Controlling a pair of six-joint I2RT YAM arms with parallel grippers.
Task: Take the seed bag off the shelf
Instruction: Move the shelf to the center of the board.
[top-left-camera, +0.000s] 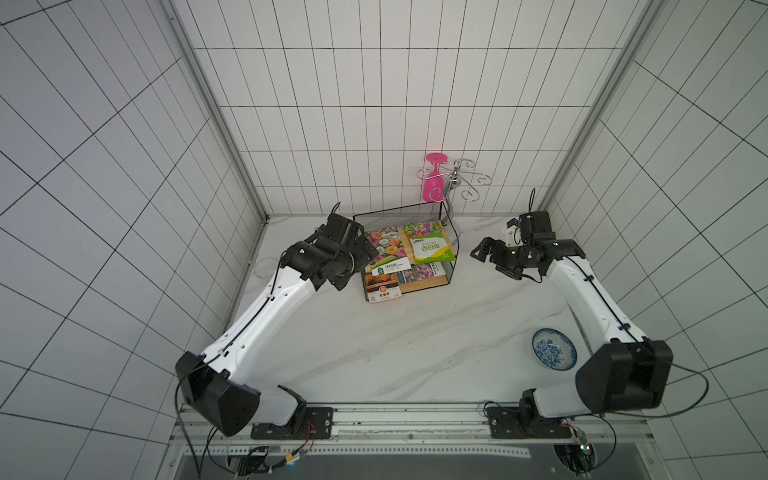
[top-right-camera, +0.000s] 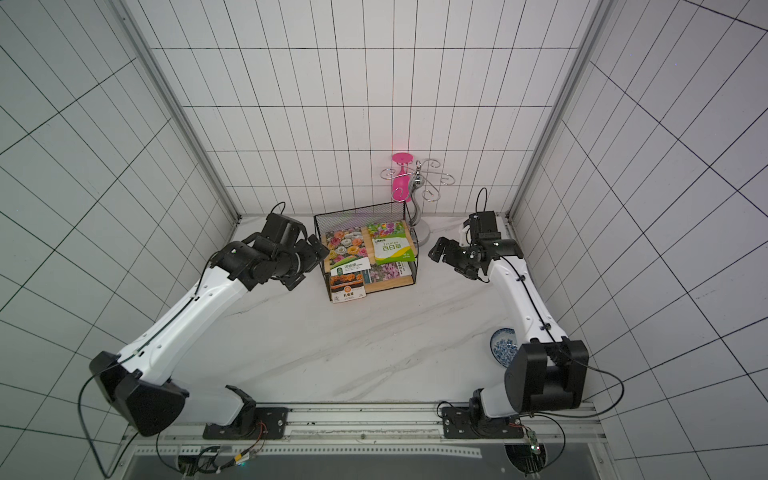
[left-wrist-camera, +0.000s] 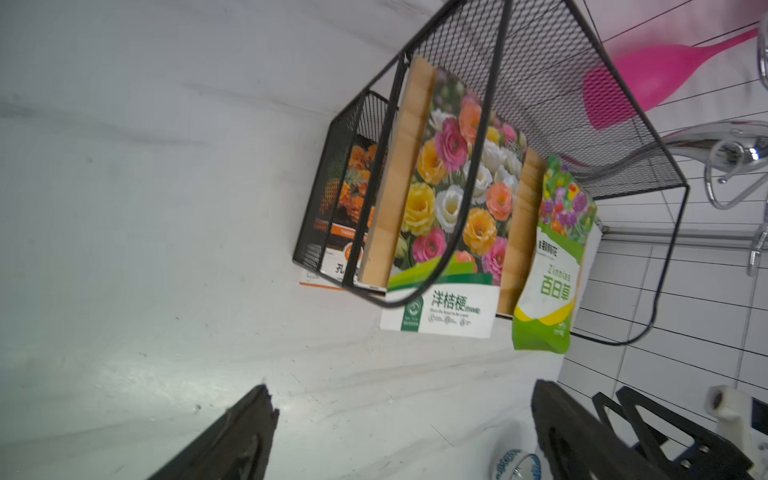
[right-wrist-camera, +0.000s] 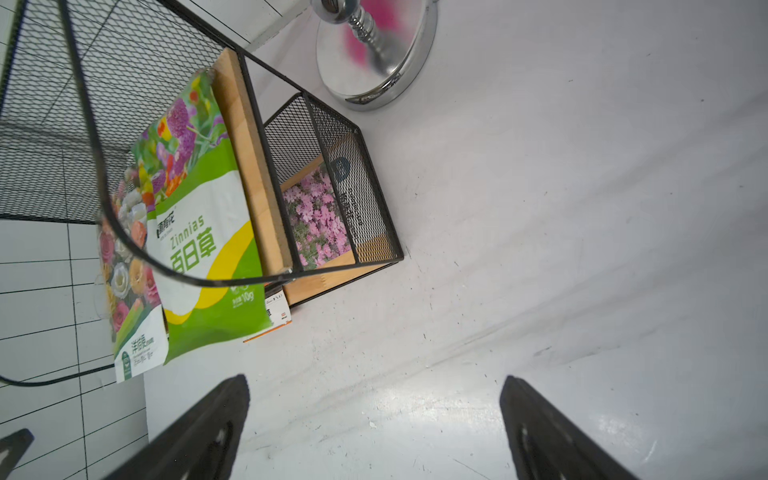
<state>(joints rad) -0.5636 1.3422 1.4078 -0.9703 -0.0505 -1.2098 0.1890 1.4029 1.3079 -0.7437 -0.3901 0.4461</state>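
Beside shelf (top-left-camera: 390, 218): left pincer (left-wrist-camera: 401, 390), right pincer (right-wrist-camera: 374, 380) released, empty; green seed bag (top-left-camera: 430, 245) overhangs board edge.

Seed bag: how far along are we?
Done: nothing; all four bags lie on the shelf. In hand: left gripper and right gripper sit open and empty at the shelf's sides, facing it. Left: close on a bag, pull it off, set it down.
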